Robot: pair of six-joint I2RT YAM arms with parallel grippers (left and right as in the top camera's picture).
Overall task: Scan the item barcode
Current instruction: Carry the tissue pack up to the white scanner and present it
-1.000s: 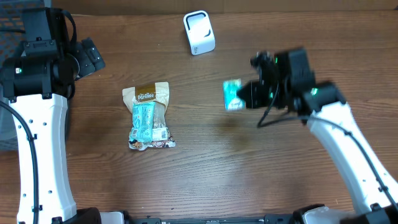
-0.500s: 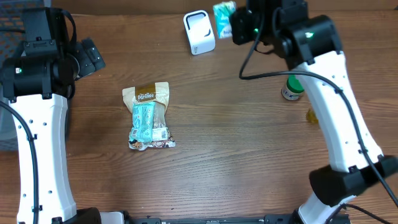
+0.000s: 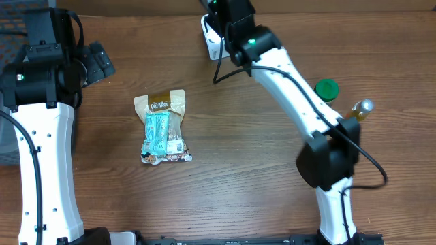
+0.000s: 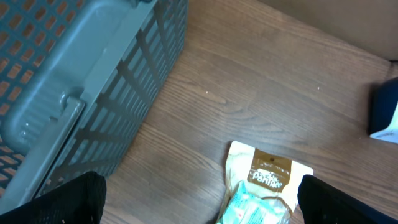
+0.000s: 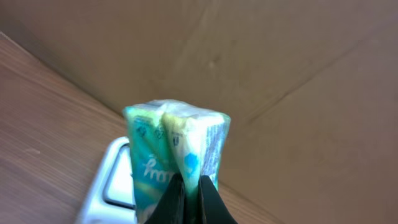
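Right wrist: right end effector [image 5: 186, 202] pinches green packet [image 5: 177, 146] by a thin seam over scanner [image 5: 112, 183], left end effector [image 4: 200, 202] wide open; risk: packet twists or slips in that narrow grip, so barcode misses scanner window.

I worked at what looked like a mock shop checkout, set up as a test bench. A wood-grain table [image 3: 238, 184] carried packaged goods: a snack pouch [image 3: 162, 126] left of centre, and a green-capped container [image 3: 327, 88] and a small bottle [image 3: 360, 109] near the right edge. A white barcode scanner [image 5: 109, 186] sat at the far edge with plain cardboard [image 5: 280, 74] walling it behind. A grey plastic basket [image 4: 74, 81] stood by the left edge. The green-and-white packet [image 5: 174, 149] I held wore printed retail wrap.
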